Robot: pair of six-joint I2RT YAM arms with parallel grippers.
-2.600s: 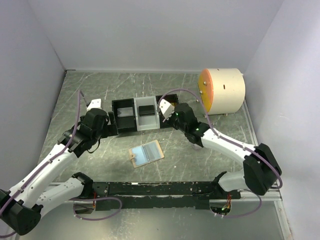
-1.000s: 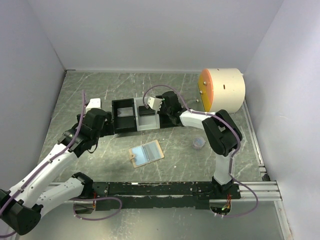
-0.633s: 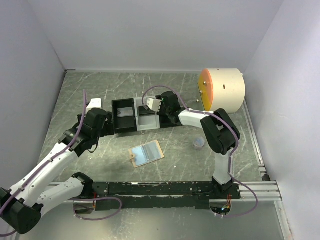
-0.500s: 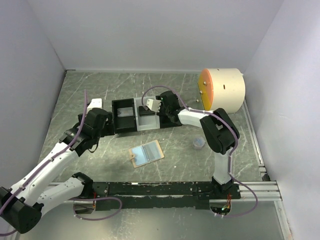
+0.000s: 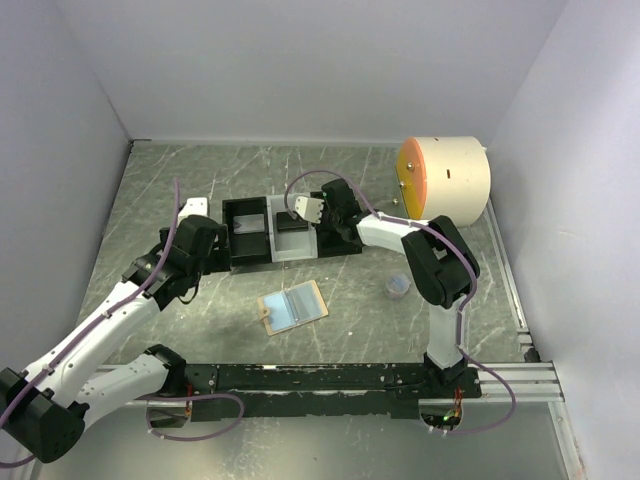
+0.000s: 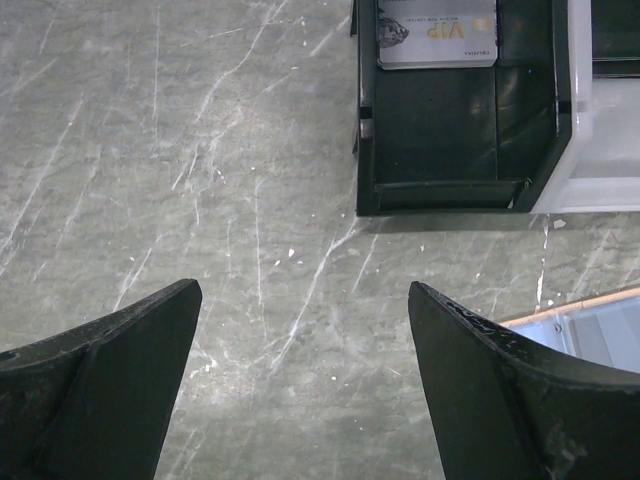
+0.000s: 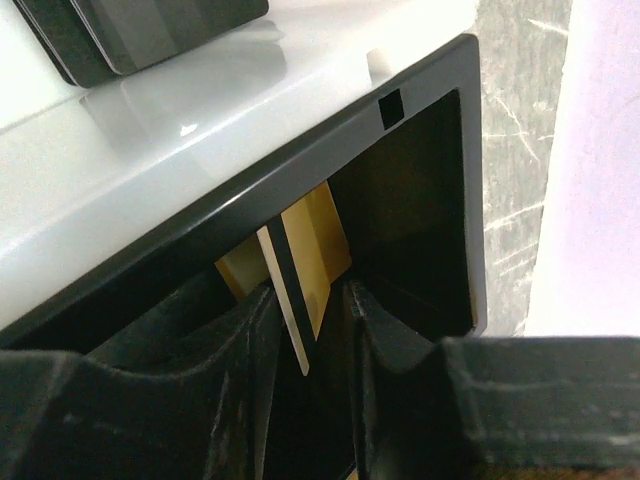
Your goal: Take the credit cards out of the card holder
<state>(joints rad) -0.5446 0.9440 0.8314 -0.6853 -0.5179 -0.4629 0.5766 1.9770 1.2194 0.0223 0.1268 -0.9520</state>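
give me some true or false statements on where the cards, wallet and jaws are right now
1. The wallet lies open on the table, apart from the tray. True.
2. The left jaws hold a card. False: they stand open and empty above bare table.
3. A gold card stands on edge between the right jaws, inside a black end compartment of the tray. True.
4. The silver card lies in the white middle compartment. False: it lies in the black left compartment; the white one holds black cards.
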